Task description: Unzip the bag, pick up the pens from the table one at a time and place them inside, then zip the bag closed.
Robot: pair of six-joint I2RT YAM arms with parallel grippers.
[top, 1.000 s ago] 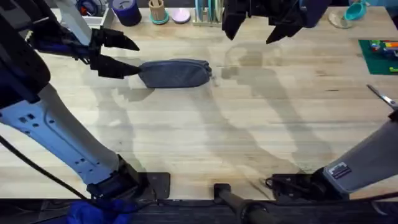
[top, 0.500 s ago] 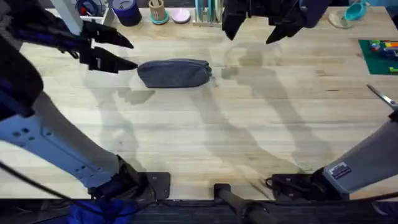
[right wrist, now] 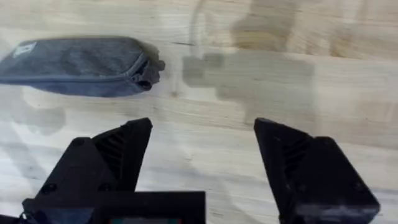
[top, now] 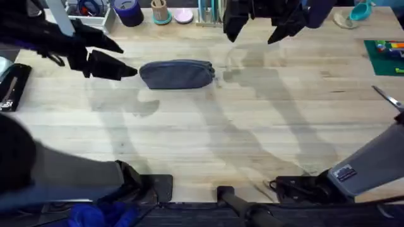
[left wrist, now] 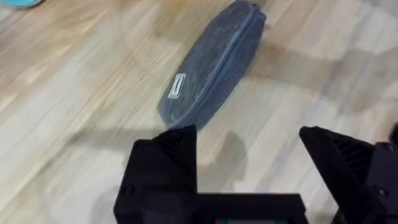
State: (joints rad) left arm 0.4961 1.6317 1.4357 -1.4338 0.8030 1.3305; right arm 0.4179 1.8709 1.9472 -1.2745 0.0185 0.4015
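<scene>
The blue-grey bag [top: 178, 74] lies on its side on the wooden table [top: 252, 126], left of centre, with its zipper looking closed. My left gripper [top: 126, 58] hovers open just beyond the bag's left end, and its lower fingertip is well above the table. In the left wrist view the bag [left wrist: 211, 62] lies ahead of the open gripper [left wrist: 249, 155]. My right gripper [top: 250, 38] hangs open above the table's far side, right of the bag. Its wrist view shows the bag [right wrist: 81, 65] off to one side of the gripper [right wrist: 202, 149]. The pens are out of view.
Along the back edge stand a dark-blue cup [top: 128, 11], a wooden holder [top: 160, 11] and a teal object [top: 361, 9]. A green mat [top: 385, 53] and scissors [top: 388, 98] lie at the right edge. A black object [top: 12, 85] sits at the far left.
The left arm has risen and drawn back to the left, its gripper now slightly farther from the bag's end. The right gripper and the bag have stayed put.
</scene>
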